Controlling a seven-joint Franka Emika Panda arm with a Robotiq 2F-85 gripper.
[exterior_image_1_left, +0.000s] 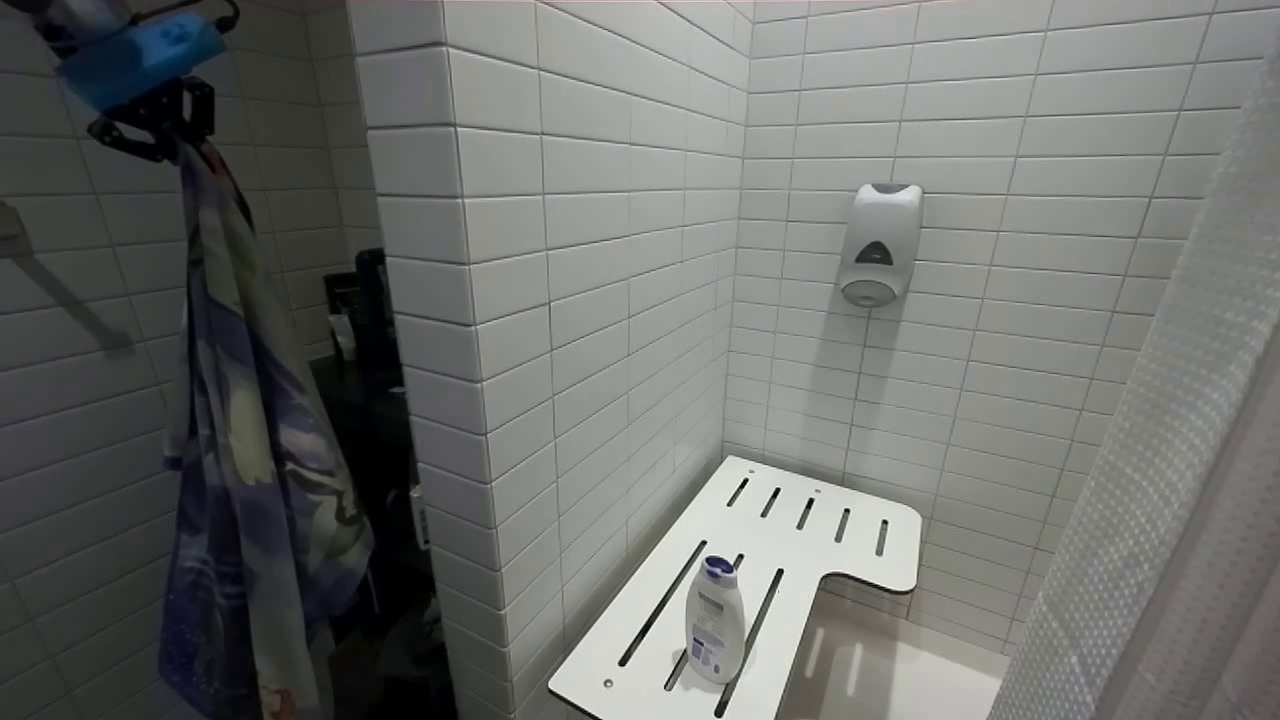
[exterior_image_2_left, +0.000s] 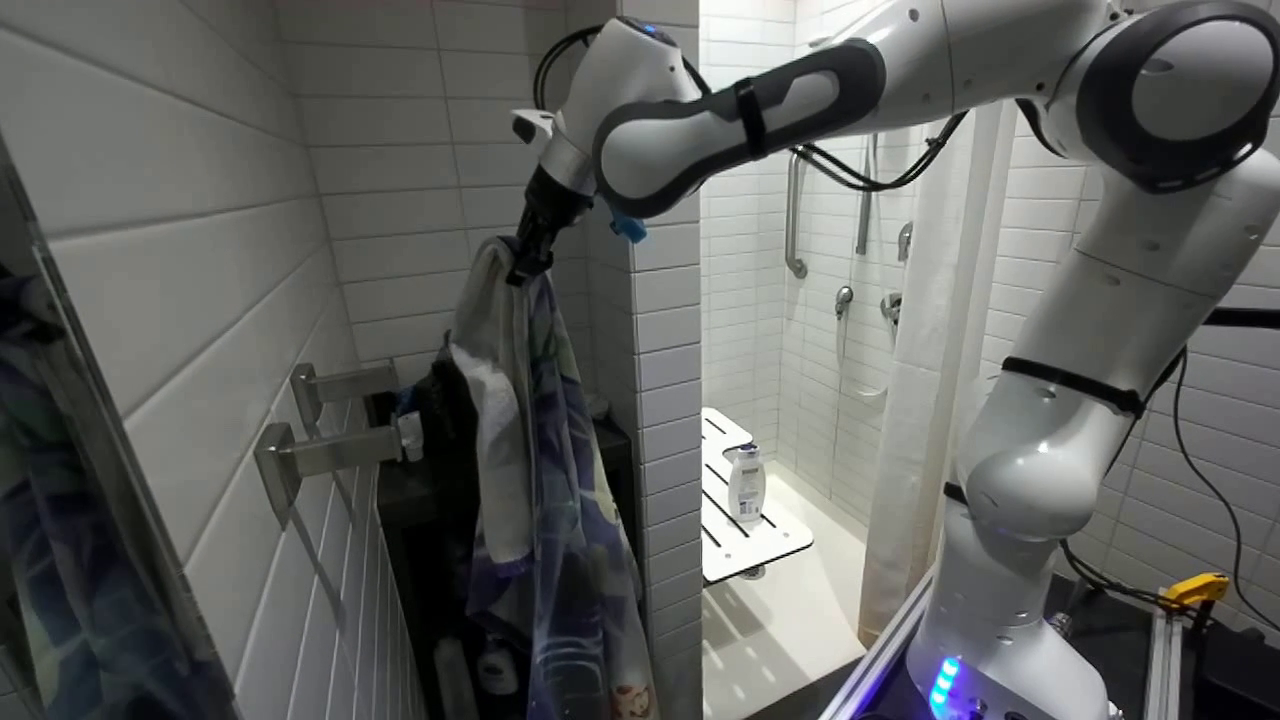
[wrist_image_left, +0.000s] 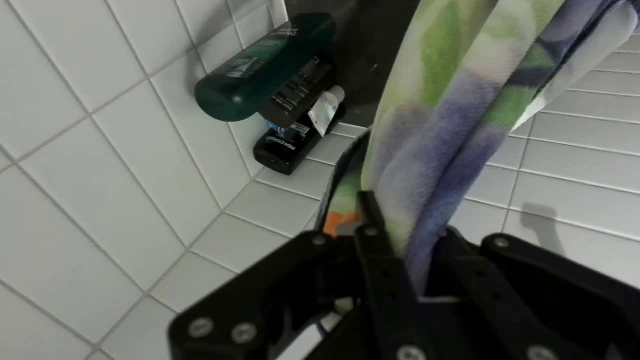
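The gripper (exterior_image_2_left: 530, 262) is clenched on the top of a towel (exterior_image_2_left: 565, 480), which hangs at six o'clock beneath it in both exterior views. Only a narrow bunch looks pinched, so the weight could drag it loose; loose folds might snag the wall hooks (exterior_image_2_left: 345, 452), at nine o'clock in an exterior view. The towel's long axis runs near-vertically, free end downward.
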